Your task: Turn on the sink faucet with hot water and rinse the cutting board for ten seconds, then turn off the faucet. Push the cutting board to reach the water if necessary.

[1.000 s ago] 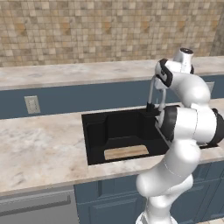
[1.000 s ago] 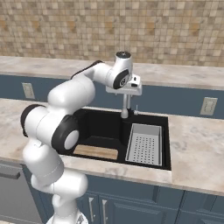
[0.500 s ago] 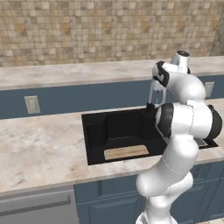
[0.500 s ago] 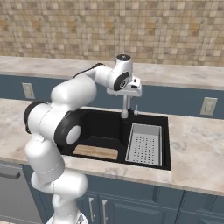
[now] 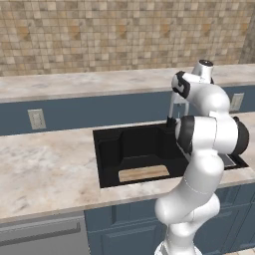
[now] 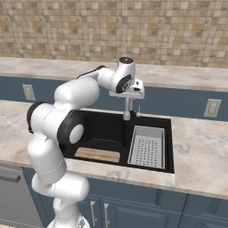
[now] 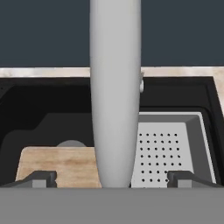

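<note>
Black sink [image 5: 107, 149] holds the flat tan board [image 5: 144, 173] at its front, and no water runs yet.

From the right, the gripper [image 6: 132, 94] sits up by the thin silver faucet [image 6: 128, 108], likely to turn it on.

From the hand, the round grey spout stands between wide-apart fingers [image 7: 41, 177], left of the holed tray [image 7: 168, 151].
</note>
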{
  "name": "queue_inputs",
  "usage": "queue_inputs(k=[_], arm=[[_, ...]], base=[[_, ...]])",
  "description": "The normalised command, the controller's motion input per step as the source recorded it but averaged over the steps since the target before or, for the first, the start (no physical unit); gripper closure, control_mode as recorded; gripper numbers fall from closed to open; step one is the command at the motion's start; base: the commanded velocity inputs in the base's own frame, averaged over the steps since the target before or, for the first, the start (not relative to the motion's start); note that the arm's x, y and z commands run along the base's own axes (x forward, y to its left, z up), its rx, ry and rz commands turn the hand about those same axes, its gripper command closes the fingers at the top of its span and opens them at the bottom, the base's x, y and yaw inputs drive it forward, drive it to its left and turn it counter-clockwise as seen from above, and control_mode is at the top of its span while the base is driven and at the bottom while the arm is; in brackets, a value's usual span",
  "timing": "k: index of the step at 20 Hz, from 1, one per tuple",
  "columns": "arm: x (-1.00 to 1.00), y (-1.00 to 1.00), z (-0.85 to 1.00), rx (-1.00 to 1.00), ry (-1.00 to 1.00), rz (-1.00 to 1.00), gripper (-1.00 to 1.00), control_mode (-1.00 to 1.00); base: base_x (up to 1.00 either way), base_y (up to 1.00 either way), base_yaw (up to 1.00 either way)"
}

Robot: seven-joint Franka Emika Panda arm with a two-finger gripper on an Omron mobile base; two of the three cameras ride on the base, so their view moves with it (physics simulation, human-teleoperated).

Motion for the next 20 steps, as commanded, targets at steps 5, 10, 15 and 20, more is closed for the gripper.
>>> queue_inputs(k=[5,10,15,20], arm=[[0.06,0.0,0.0,0.0,0.0,0.0,-1.0,-1.0],[0.04,0.0,0.0,0.0,0.0,0.0,-1.0,-1.0],[0.04,0.0,-0.03,0.0,0.0,0.0,-1.0,-1.0],[0.04,0.0,-0.07,0.0,0.0,0.0,-1.0,-1.0]], base=[[0.0,0.0,0.0],[0.0,0.0,0.0],[0.0,0.0,0.0],[0.0,0.0,0.0]])
